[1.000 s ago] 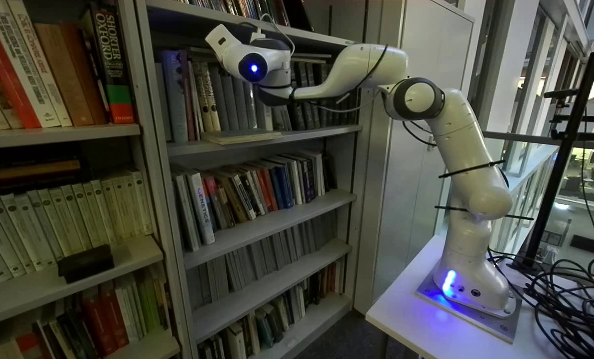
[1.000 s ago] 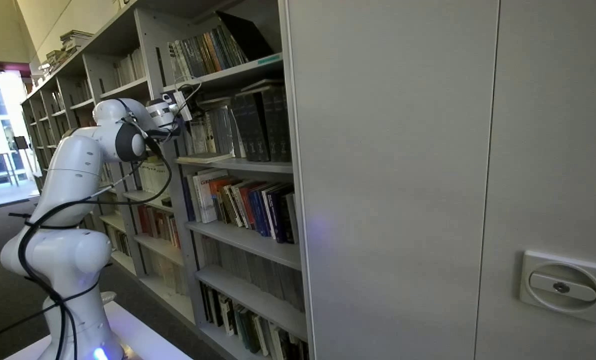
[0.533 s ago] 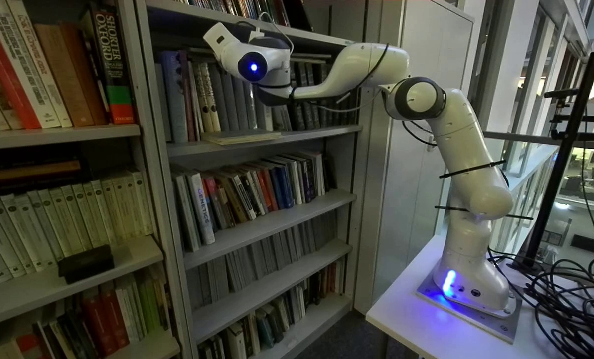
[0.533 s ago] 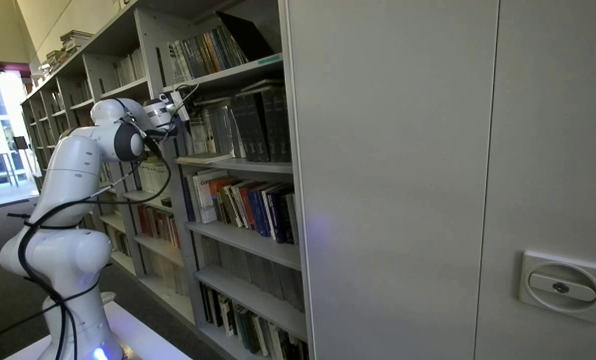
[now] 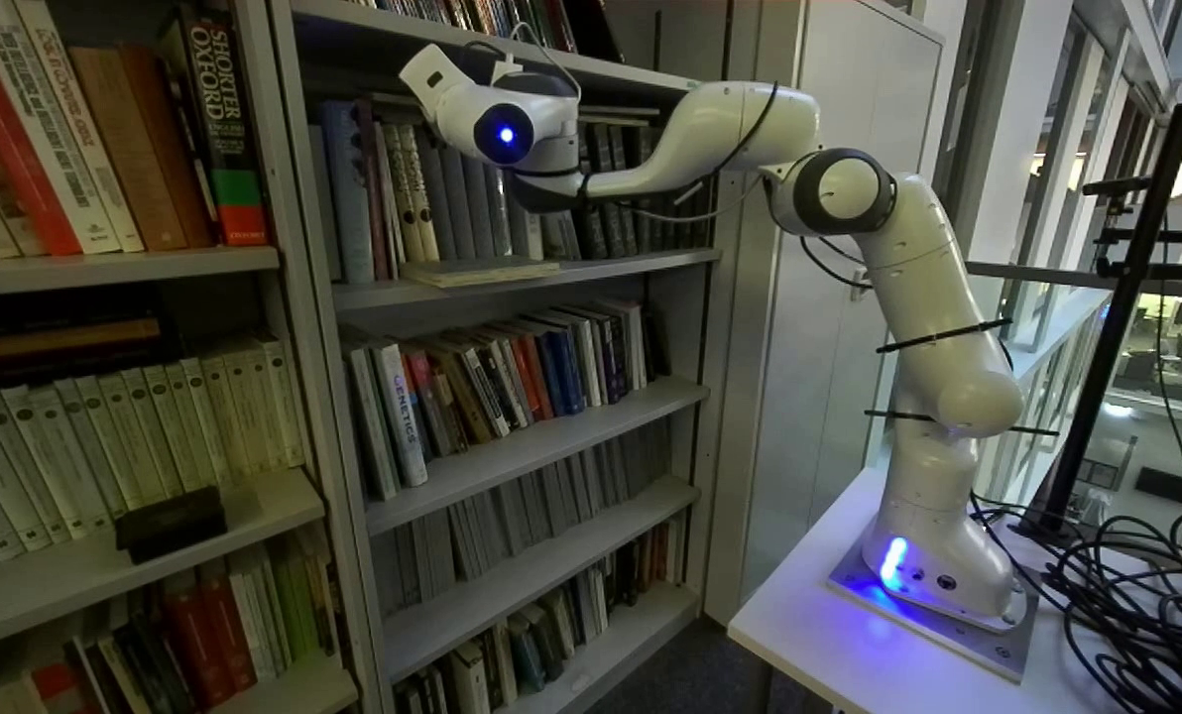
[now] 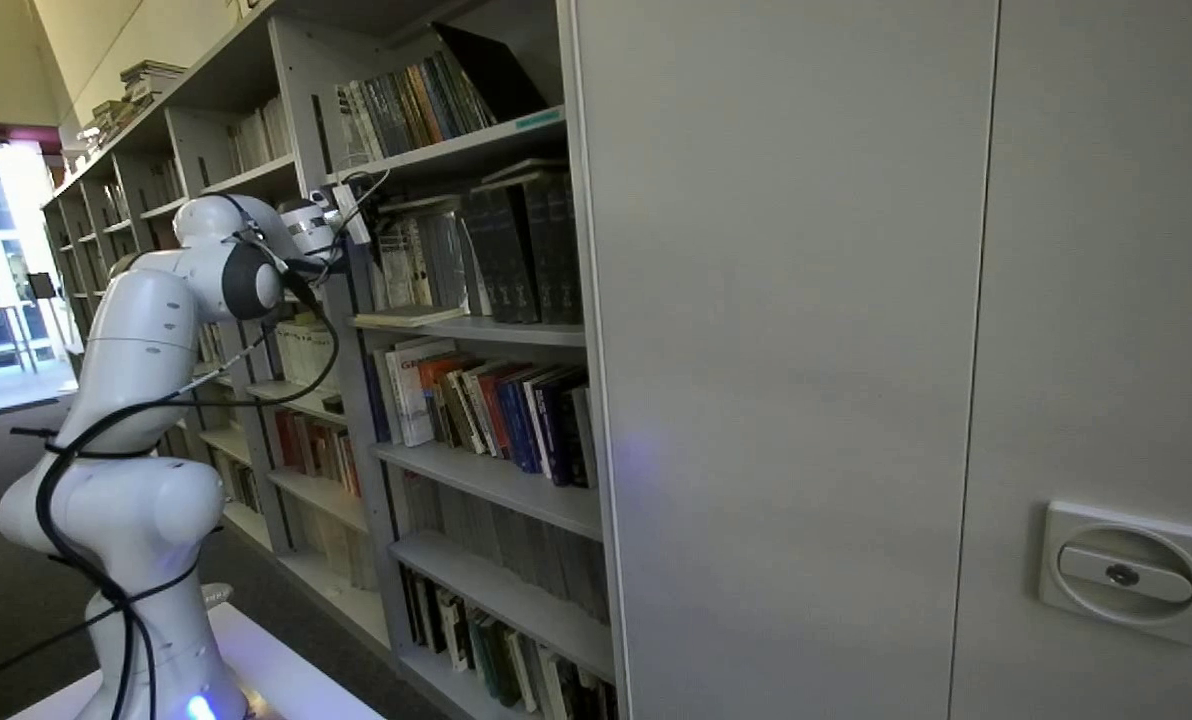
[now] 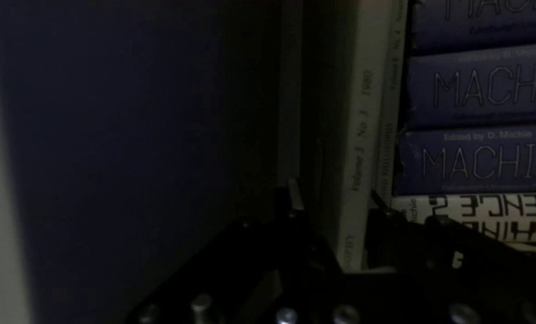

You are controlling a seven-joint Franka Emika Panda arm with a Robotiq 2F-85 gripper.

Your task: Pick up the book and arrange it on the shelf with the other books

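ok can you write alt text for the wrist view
Dark robot fingers lie either side of a pale book spine lettered Volume 3 No. 3; whether they grip it is unclear. Blue spines lettered MACH run off right; a broad dark blue surface is at left.

In an exterior view, you look from some way back, slantwise across the shelf (image 5: 551, 434) to its far upright edge. In an exterior view, you look from near the cabinet (image 6: 786, 360), along the shelf's front edges from the opposite end. Both share the arm (image 5: 844, 193) and that shelf. The wrist view faces the books (image 7: 360, 135) very closely, over the gripper (image 7: 335, 200).
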